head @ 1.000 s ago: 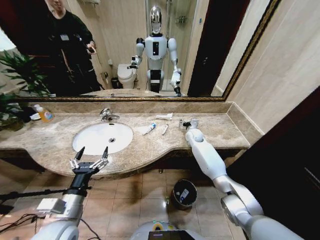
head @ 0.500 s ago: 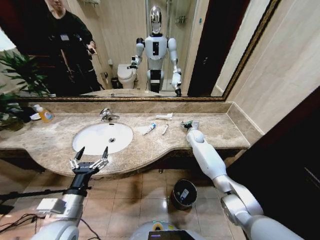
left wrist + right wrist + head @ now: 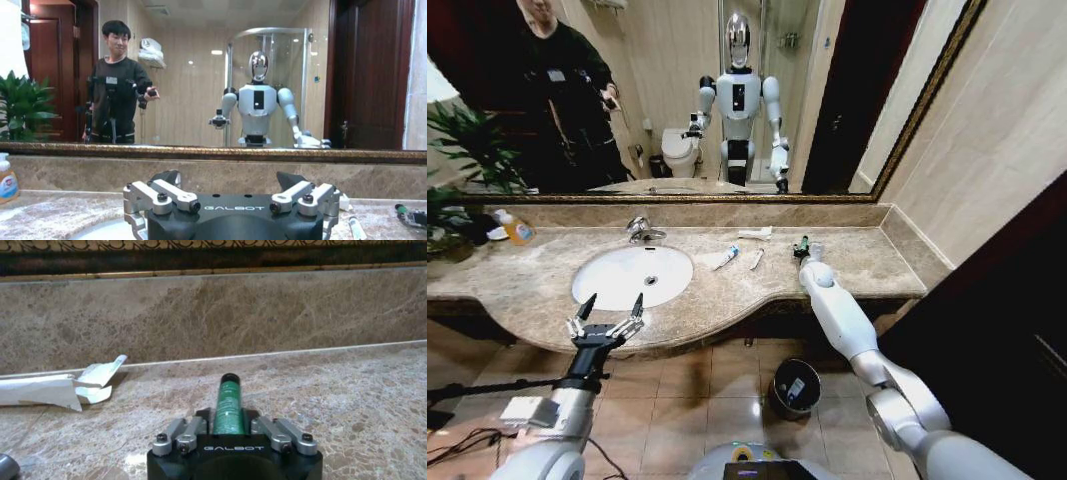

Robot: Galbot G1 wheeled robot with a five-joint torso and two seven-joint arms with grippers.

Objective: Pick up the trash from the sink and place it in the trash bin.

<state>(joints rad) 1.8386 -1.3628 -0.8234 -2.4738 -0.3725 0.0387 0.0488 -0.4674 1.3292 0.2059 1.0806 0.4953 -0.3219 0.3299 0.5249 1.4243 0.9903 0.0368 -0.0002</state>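
Since the earlier frames our right gripper [image 3: 801, 246] has come down slightly toward the counter [image 3: 867, 255] with its fingers closing around the green piece [image 3: 228, 405]; before, it was higher above the marble near the same spot. The piece now sticks out ahead of the gripper, pointing toward the backsplash. Our left gripper [image 3: 607, 315] has not moved: it hangs with its fingers spread wide before the front edge of the counter, just ahead of the sink [image 3: 633, 274].

On the counter between the sink and our right gripper lie a blue-ended tube [image 3: 725, 258], a slim packet [image 3: 756, 259] and a white wrapper [image 3: 755, 233] by the backsplash. The bin [image 3: 795, 387] stands on the floor below the counter, with a white item inside.

Both gripper bodies read "GALBOT". The soap bottle [image 3: 517, 230] label is too small to read.
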